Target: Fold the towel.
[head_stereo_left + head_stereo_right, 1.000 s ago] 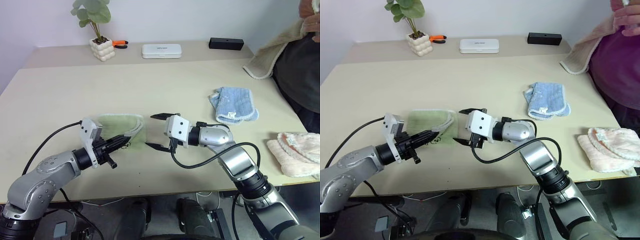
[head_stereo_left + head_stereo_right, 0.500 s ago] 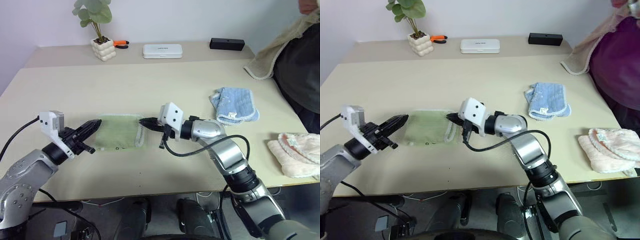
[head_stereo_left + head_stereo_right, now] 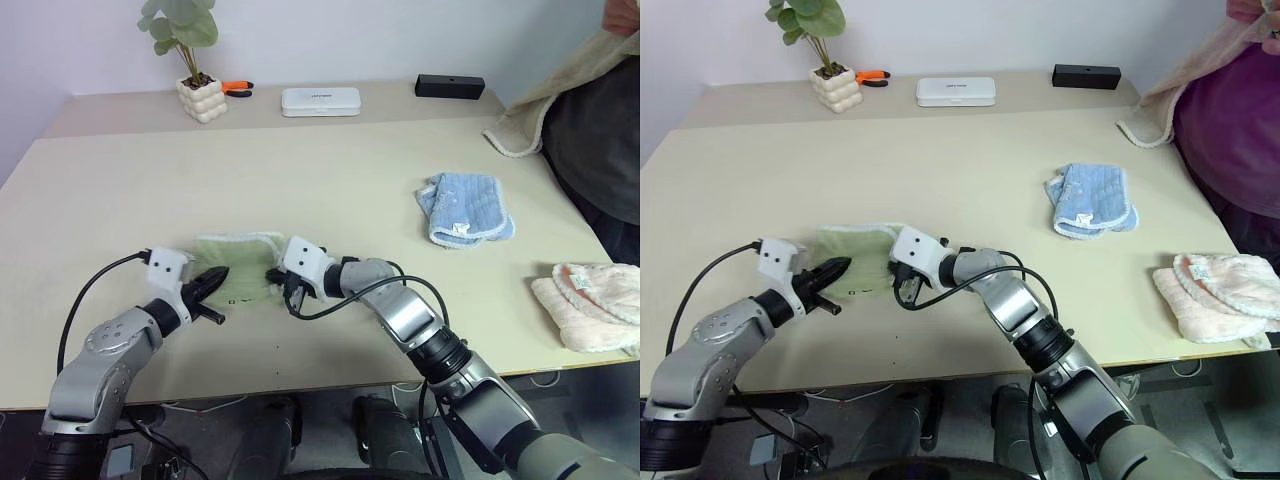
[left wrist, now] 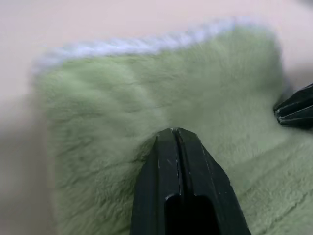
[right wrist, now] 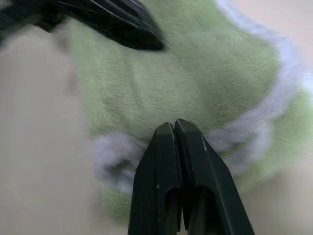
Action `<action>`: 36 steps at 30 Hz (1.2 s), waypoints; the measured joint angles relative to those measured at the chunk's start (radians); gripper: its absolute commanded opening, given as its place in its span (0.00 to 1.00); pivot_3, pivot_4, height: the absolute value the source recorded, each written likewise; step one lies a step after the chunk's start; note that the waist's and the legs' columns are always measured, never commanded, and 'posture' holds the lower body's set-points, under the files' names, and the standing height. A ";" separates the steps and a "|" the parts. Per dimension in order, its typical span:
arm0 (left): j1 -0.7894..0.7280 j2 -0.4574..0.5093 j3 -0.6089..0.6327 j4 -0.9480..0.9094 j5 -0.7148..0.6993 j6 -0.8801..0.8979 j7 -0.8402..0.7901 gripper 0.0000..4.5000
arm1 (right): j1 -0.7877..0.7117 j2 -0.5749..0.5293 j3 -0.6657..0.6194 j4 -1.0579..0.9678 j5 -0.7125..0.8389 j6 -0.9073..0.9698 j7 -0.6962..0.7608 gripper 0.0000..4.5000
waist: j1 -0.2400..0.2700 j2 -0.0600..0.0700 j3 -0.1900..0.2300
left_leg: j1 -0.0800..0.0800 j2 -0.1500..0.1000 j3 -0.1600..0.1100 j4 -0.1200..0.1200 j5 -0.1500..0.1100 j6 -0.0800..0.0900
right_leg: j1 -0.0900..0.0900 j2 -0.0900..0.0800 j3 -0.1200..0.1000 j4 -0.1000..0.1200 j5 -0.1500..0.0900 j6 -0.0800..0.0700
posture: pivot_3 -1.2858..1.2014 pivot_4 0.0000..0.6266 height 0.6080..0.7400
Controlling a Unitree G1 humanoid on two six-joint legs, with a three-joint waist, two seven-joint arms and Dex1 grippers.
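Left wrist view: the left gripper (image 4: 177, 131) is being shown with its black fingers pressed together, tips resting on the pile of the towel (image 4: 161, 93), with no fold visibly pinched between them. The towel (image 3: 240, 262) is lying folded small on the near-left part of the table (image 3: 330, 160), long axis running left to right. It is being flanked closely: the left gripper (image 3: 212, 278) at its left end, the right gripper (image 3: 276, 277) at its right end by the whitish trim, jaws likewise closed, cloth possibly nipped but not clearly. Both are being judged equally near.
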 measured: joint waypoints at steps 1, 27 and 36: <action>-0.002 -0.012 0.062 -0.011 -0.049 0.014 0.021 0.29 | 0.000 -0.016 -0.020 -0.023 0.010 -0.001 0.006 0.40 | 0.000 0.000 0.000 | 0.000 0.000 0.000 0.000 0.000 0.000 | 0.000 0.000 0.000 0.000 0.000 0.001 | 0.52 0.24 1.00; -0.082 -0.141 0.180 0.058 -0.502 0.429 0.289 0.02 | 0.076 -0.220 -0.101 -0.335 0.109 -0.098 0.171 0.98 | 0.005 -0.001 0.000 | 0.000 0.000 -0.001 0.003 0.000 0.000 | 0.008 0.000 -0.001 -0.001 -0.001 -0.002 | 0.52 0.24 1.00; -0.213 -0.206 0.421 0.136 -0.485 0.122 0.446 0.02 | 0.076 -0.223 -0.102 -0.335 0.109 -0.108 0.169 0.98 | 0.001 -0.001 0.000 | 0.000 0.001 -0.001 0.003 0.000 0.000 | 0.007 0.000 -0.001 -0.002 -0.001 -0.002 | 0.52 0.24 1.00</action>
